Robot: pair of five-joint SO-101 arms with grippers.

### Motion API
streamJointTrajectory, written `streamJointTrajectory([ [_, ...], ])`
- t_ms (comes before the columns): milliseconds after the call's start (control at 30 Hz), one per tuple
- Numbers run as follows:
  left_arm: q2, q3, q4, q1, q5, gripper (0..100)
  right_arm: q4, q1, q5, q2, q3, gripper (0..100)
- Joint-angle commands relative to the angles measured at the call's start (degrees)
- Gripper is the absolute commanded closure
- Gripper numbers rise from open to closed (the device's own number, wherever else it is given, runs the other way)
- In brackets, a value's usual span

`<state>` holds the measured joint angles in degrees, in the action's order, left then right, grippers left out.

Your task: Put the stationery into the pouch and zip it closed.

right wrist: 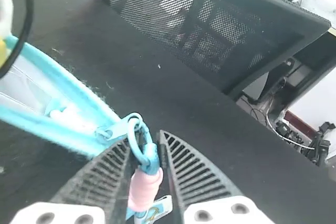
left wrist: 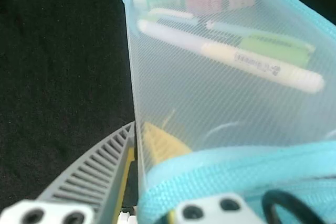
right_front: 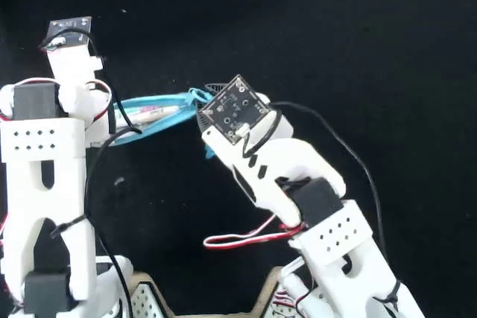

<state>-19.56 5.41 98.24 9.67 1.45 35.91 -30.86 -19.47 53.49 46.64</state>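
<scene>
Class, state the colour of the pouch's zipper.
Turquoise; the zipper shows best in right wrist view.

The fixed high view looks down over the black table [right_front: 373,50] from above. The left wrist view faces the pouch [left wrist: 226,103] side at very close range. The right wrist view, set low, faces the same pouch's zipper pull [right wrist: 147,158], also from close by.

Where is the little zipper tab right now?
The zipper tab is pinched in the right gripper, at the right end of the blue pouch in the high view.
</scene>
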Motion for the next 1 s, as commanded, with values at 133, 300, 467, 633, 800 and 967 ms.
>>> streamJointTrajectory([
  [133,0.4,-4.2,2.5,0.5,0.1,97,-1.1,1.0,-0.2,-0.1,-2.3,98.8],
  [300,0.4,-7.4,2.5,0.5,-1.2,97,-1.3,1.0,-0.1,-0.1,-2.5,98.8],
  [467,-2.9,-8.8,2.5,0.5,-6.3,95,0.4,1.3,-0.1,-0.1,-1.7,98.8],
  [633,-9.9,-9.2,2.5,0.5,-6.7,83,0.5,1.1,0.0,-0.1,-1.5,98.8],
  [800,-18.9,-9.4,2.3,0.0,-6.8,84,0.3,1.2,4.1,-0.1,-2.1,98.8],
  [967,-26.8,-9.2,2.1,0.1,-6.8,84,0.6,1.2,4.7,-0.4,-5.1,98.8],
])
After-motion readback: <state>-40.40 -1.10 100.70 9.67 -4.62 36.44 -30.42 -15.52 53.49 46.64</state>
